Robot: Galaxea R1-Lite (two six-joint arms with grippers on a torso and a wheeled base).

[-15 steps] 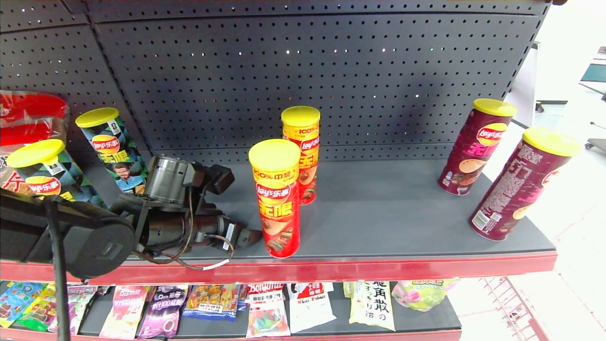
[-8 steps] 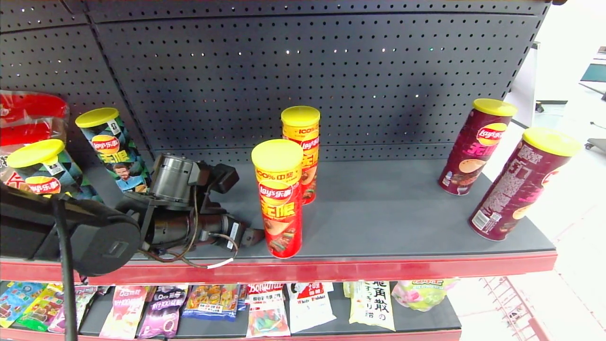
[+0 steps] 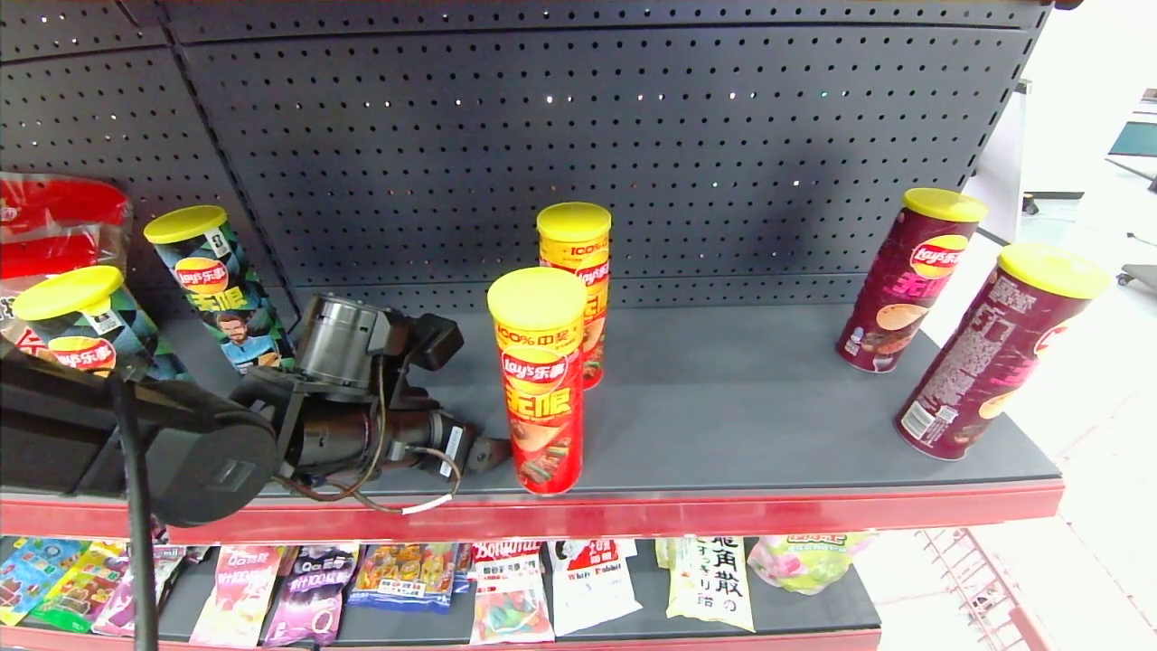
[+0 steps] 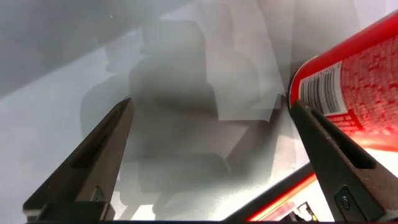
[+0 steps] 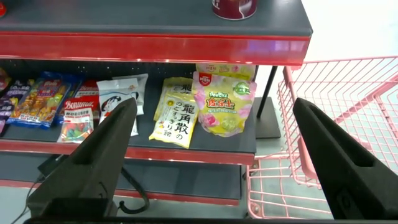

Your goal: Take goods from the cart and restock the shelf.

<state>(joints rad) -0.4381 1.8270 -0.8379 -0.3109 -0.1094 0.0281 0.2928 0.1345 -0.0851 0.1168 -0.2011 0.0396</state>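
Head view: red can (image 3: 542,389) upright under a yellow lid, at the front of the shelf (image 3: 741,407), just off the fingertips of the left gripper (image 3: 493,450). Gripper low over the shelf board, close behind the red front lip (image 3: 768,508).

Left wrist view: jaws spread wide, with nothing between them but bare shelf. Same can just outside one finger (image 4: 323,149), right by its tip. Cannot tell whether touching or just apart.

Farther out from the jaws, behind the red can and nearer the pegboard back (image 3: 542,136): a second red can (image 3: 575,289), also upright. Well beyond both, across the open shelf from the jaws: two maroon cans (image 3: 908,280) (image 3: 999,353), both yellow-lidded. On the opposite side, back alongside the left arm: two dark patterned cans (image 3: 221,285) (image 3: 86,325), with a red bag (image 3: 54,217) next to them.

Right wrist view: right gripper (image 5: 214,102) with jaws held wide apart, gripping nothing. Ahead of those jaws, the shelf's red lip again, and under it a lower shelf (image 5: 245,140) laid with snack bags (image 5: 177,115). Past one finger, off to the side of that lower shelf: a pink wire cart (image 5: 336,124).
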